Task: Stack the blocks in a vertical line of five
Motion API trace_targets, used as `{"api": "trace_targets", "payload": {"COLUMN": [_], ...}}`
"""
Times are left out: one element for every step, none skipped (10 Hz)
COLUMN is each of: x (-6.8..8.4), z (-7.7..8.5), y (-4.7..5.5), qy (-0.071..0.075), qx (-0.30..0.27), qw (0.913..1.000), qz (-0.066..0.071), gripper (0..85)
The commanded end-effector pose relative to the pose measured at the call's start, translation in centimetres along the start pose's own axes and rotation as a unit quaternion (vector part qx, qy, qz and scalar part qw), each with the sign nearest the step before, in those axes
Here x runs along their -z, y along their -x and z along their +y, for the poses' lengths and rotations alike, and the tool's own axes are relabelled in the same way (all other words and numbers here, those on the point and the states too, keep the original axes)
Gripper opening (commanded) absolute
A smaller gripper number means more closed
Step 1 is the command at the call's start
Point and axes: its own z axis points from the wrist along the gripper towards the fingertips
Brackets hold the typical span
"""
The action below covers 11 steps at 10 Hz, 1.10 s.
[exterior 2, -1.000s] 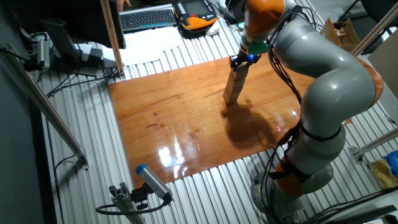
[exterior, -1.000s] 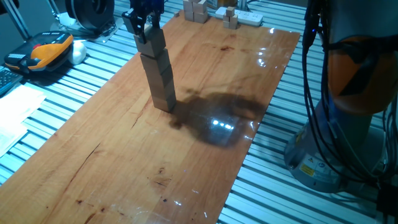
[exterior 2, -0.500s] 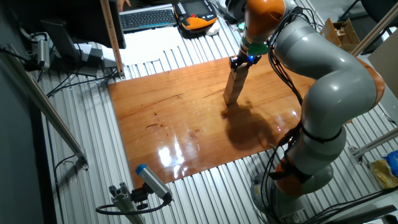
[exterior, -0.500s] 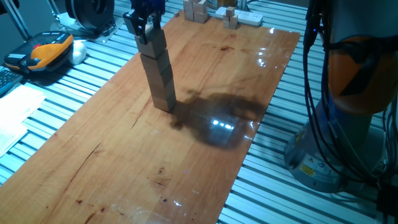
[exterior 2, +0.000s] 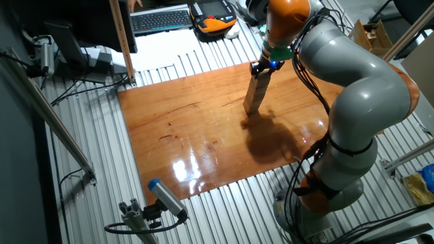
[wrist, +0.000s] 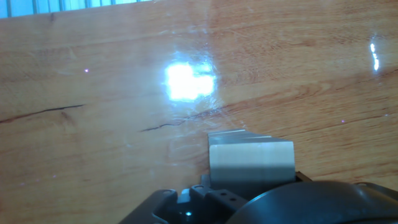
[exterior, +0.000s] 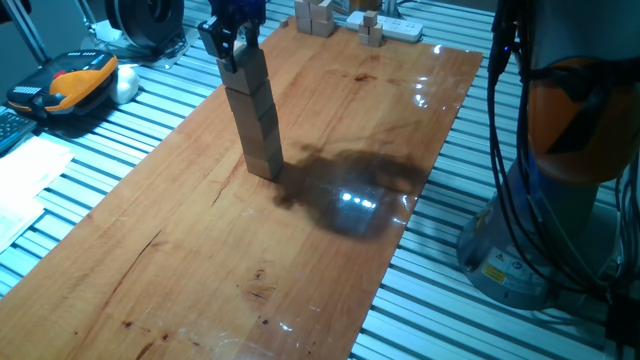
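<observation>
Stack [exterior: 258, 115] stands on the counter [exterior: 180, 250], far left side, and nothing has shifted in the last second. The hand [exterior: 229, 40] stays clamped on the top block [exterior: 245, 65], so release is what remains, seemingly.

hand [exterior 2: 266, 68] atop block stack [exterior 2: 255, 93]

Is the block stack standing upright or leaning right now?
Standing, with a slight lean: the stack rests on the table, top block by the tool.
</observation>
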Motion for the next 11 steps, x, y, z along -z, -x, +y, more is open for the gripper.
{"api": "trace_targets", "payload": {"x": [-0.06,-0.15,-0.23,-0.27,-0.28,-0.3,-0.31,-0.33,-0.37,-0.38,-0.38], "z": [-0.06,-0.11,-0.09,-0.11,-0.09,-0.08,-0.1,-0.15,-0.18,-0.19,-0.16], "y": [0.02,0.04,0.03,0.02,-0.01,-0.01,-0.01,-0.02,-0.02,-0.06,-0.13], "qy": [0.001,0.002,0.001,0.002,0.002,0.002,0.001,0.001,0.001,-0.001,-0.002], "qx": [0.0,0.001,0.001,0.001,0.001,0.001,0.002,0.003,0.007,0.01,0.012], "qw": [1.0,1.0,1.0,1.0,1.0,1.0,1.0,1.0,1.0,0.9999,0.9999], "qz": [0.001,0.001,0.0,0.0,0.0,0.0,0.0,0.0,0.001,0.0,0.0], "gripper": [0.0,0.0,0.0,0.0,0.0,0.0,0.0,0.0,0.0,0.0,0.0]}}
